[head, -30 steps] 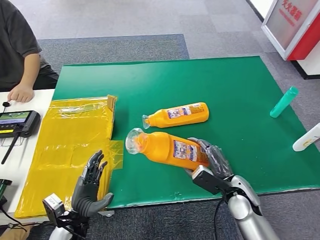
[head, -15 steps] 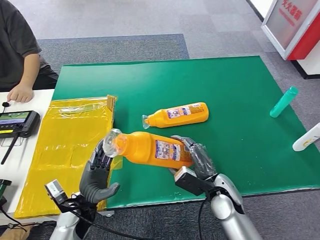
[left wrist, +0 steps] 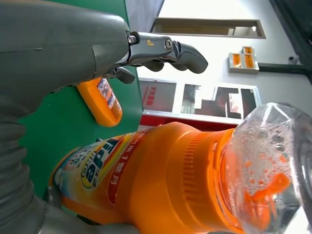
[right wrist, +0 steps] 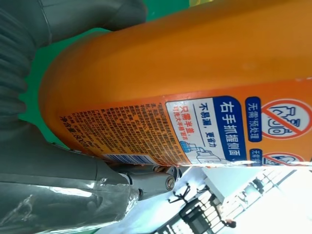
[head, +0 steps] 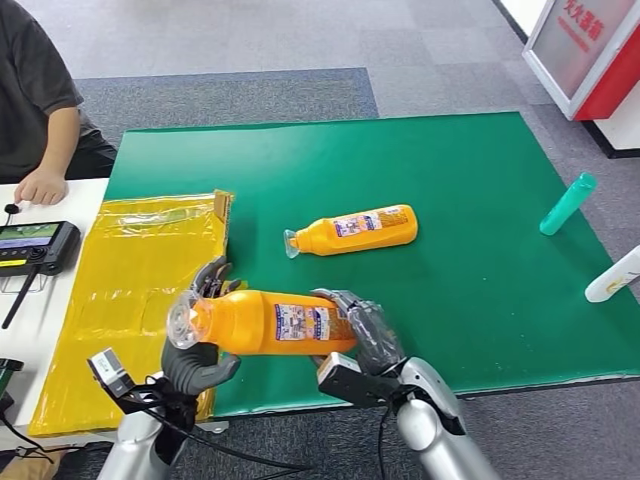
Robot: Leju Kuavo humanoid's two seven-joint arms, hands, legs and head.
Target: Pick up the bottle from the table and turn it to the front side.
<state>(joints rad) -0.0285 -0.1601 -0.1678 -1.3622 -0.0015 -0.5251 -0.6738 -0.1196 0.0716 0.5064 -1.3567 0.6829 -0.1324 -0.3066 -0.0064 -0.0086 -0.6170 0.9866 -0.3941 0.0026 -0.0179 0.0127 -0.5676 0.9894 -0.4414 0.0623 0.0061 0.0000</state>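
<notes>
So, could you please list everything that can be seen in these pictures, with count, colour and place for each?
held bottle: 1, orange with clear cap, lifted above the near table edge, lying sideways, cap toward the left hand
second bottle: 1, orange, lying on the green mat
green mat: 1, covers the table
teal tube: 1, near the mat's right edge
white object: 1, at the far right, cut off by the picture edge
yellow plastic sheet: 1, left of the mat
black device with screen: 1, on the white table at left
person: 1, dark shirt, seated at top left
right hand: grips the bottle's base end
left hand: under the cap end; contact unclear
</notes>
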